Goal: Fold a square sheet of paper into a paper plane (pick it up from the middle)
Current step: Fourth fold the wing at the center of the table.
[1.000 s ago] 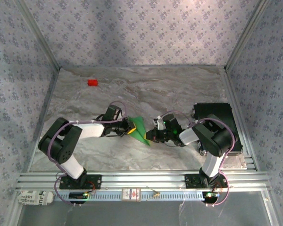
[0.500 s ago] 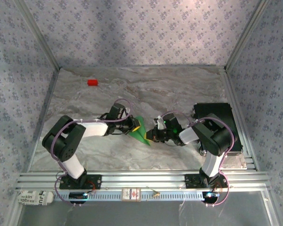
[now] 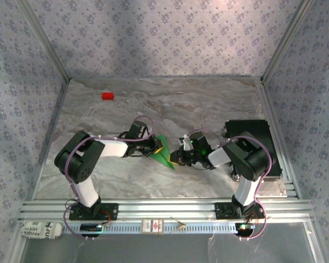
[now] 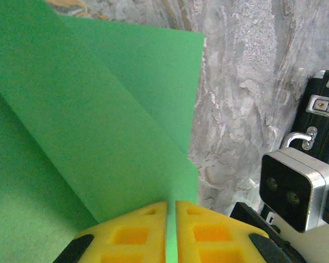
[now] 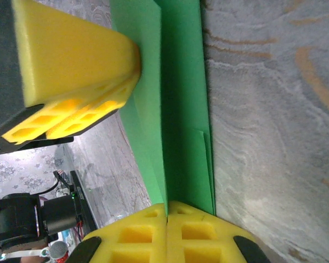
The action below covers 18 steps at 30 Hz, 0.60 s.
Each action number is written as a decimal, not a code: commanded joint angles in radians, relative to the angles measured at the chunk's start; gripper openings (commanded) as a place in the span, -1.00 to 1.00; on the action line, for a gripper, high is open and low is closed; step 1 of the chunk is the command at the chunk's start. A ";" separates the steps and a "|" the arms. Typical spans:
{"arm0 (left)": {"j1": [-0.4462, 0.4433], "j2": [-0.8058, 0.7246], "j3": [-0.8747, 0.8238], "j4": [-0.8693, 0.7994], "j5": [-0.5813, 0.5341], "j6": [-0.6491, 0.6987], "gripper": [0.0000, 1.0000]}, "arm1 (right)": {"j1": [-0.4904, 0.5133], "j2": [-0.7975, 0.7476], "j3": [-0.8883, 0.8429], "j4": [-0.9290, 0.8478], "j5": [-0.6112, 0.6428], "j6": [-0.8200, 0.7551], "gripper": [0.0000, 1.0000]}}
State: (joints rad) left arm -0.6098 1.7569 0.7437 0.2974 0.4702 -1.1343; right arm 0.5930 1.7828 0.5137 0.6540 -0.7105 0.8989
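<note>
The green paper sheet (image 3: 163, 151) is sitting near the middle of the marble-patterned table (image 3: 208, 104), folded into overlapping flaps and being held from both sides. The left gripper (image 3: 157, 147) is reaching in from the left and pressing down on the sheet's folded flap; its yellow foam fingers (image 4: 126, 235) are slightly apart, with only a thin sliver of green showing between them. The right gripper (image 3: 174, 159) is coming in from the right and pinching the sheet's near tip; its yellow pads (image 5: 137, 235) are closing flat against each other on the paper's edge. In the right wrist view the sheet is stretching away from the pads as a long narrow strip with a straight crease down it; it is hanging close over the table, though whether it is touching the surface cannot be told. A small red block (image 3: 107, 96) is lying well apart at the far left; a black case (image 3: 252, 134) is resting at the table's right edge, just behind the right arm.
</note>
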 commanded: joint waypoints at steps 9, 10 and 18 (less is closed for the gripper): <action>-0.002 0.036 0.028 0.020 0.001 0.005 -0.75 | -0.007 0.052 -0.010 -0.123 0.092 -0.010 -0.92; -0.003 0.037 0.028 0.019 0.002 0.005 -0.74 | -0.007 0.052 -0.009 -0.124 0.093 -0.011 -0.92; -0.002 0.049 0.040 -0.034 0.007 0.024 -0.75 | -0.008 0.049 -0.011 -0.130 0.095 -0.014 -0.92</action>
State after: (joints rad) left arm -0.6098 1.7897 0.7589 0.3019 0.4713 -1.1332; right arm 0.5930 1.7832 0.5148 0.6514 -0.7120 0.8989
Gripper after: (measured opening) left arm 0.125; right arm 0.052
